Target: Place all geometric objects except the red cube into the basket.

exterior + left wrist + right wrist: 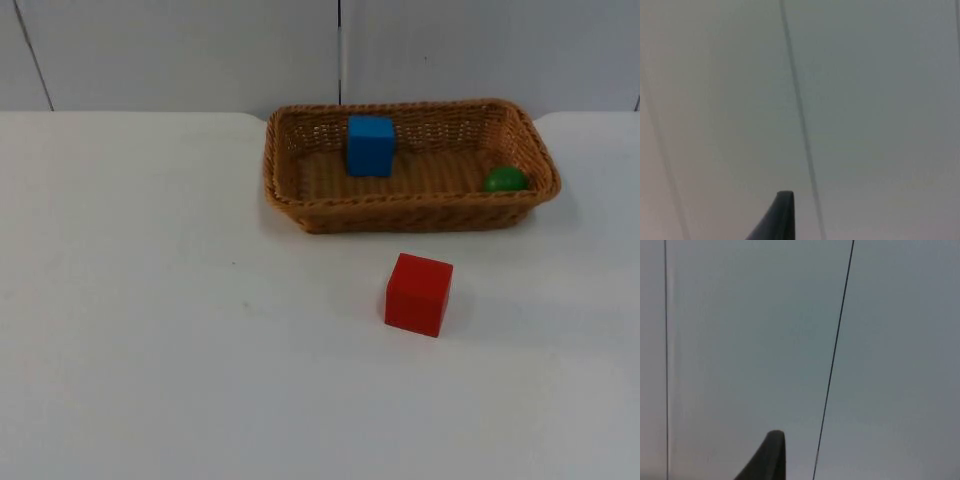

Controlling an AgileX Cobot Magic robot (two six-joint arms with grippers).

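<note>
Two pieces in basket [300,205] (blue cube [370,145], green ball [506,180]); one red cube [418,293] outside.

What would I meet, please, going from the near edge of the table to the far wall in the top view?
Red cube → green ball in the basket → blue cube in the basket → grey wall.

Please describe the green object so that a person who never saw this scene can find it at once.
Find the wicker basket at the far side of the white table. The green ball lies in its right end, against the rim. Its neighbour, the blue cube, is square-edged; this one is round.
</note>
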